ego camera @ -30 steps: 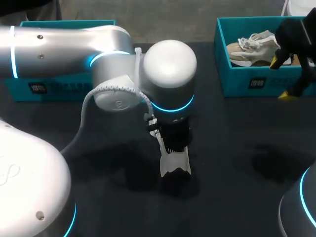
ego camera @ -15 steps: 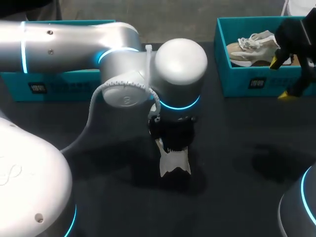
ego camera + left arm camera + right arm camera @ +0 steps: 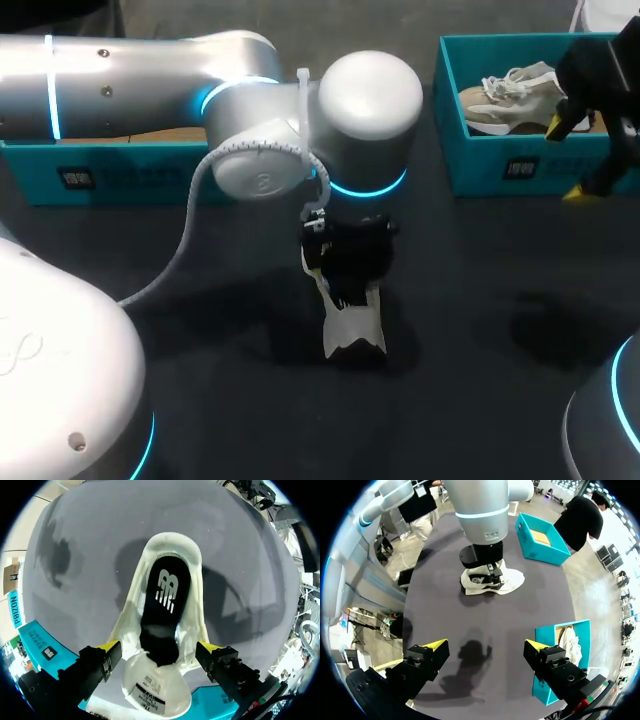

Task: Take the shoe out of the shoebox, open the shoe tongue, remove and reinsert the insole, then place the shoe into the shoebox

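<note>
White shoe [image 3: 355,330] stays put while my left gripper [image 3: 157,652] lifts clear, fingers spread wide; black insole [image 3: 165,587] looks seated, so boxing's next.

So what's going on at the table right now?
The left tool hangs open over the white shoe on the table, a finger on each side, gripping nothing. The black insole lies inside the shoe. The right tool is open and empty, off by the teal shoebox that holds a second shoe.
</note>
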